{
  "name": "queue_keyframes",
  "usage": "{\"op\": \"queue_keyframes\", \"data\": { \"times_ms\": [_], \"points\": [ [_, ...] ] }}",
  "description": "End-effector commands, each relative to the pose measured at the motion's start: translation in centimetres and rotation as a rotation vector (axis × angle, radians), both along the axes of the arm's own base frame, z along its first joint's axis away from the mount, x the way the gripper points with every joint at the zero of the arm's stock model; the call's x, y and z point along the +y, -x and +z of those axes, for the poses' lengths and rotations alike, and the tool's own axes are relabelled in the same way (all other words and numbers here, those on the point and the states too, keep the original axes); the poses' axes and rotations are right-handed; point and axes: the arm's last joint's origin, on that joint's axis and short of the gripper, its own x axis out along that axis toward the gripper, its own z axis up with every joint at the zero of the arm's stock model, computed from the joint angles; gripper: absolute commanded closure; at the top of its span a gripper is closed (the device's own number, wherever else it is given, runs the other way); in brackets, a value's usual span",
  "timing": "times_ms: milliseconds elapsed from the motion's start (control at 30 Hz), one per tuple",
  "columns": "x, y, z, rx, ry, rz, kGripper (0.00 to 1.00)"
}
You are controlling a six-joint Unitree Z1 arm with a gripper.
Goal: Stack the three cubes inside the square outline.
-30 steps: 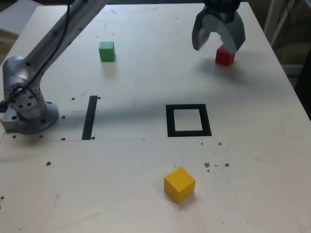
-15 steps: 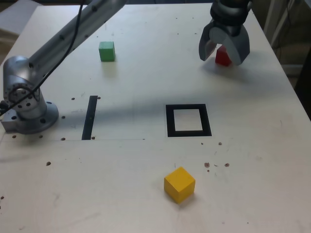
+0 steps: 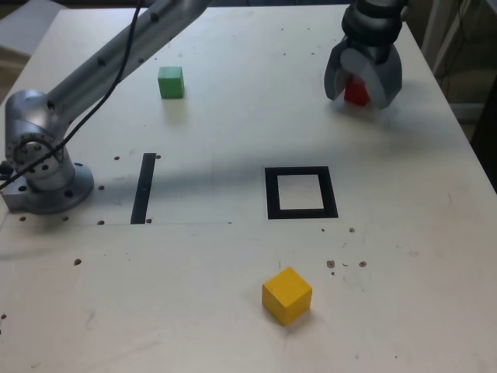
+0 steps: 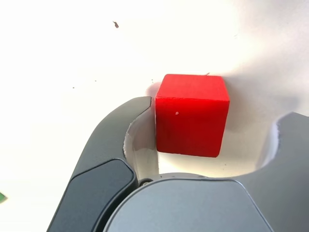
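Lowered, the gripper [image 3: 356,102] surrounds the red cube [image 3: 357,92] above the white table [image 3: 210,264]

My tool [image 3: 363,98] hung open around the red cube [image 3: 357,91]. On the tabletop [image 3: 194,311], the yellow cube [image 3: 286,296] sat nearer the camera than the square outline [image 3: 301,193].

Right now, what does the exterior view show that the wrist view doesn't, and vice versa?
Exterior only: yellow cube, square outline, thin black strip, arm base, all outside the wrist view.

Wrist only: a close look at the jaws about the red cube, with a visible gap on one side, so it isn't clamped, and a pale speck on the cube's face.

Both: the red cube, the gripper with jaws open, the white tabletop. A green bit at the wrist view's edge is probably the green cube.
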Motion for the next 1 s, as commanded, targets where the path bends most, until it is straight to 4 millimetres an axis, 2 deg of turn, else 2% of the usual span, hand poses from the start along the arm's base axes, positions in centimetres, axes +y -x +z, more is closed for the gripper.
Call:
{"op": "queue_keyframes", "data": {
  "times_ms": [0,367,633,967],
  "points": [
    [-0.1,-0.2,0.0,-0.002,-0.016,-0.006,0.33],
    [-0.9,-0.4,0.3,0.004,-0.068,-0.019,0.41],
    [-1.2,-0.5,0.4,-0.002,-0.082,-0.011,0.65],
    [-1.3,-0.4,0.7,-0.005,-0.085,0.005,0.80]
  ]
}}
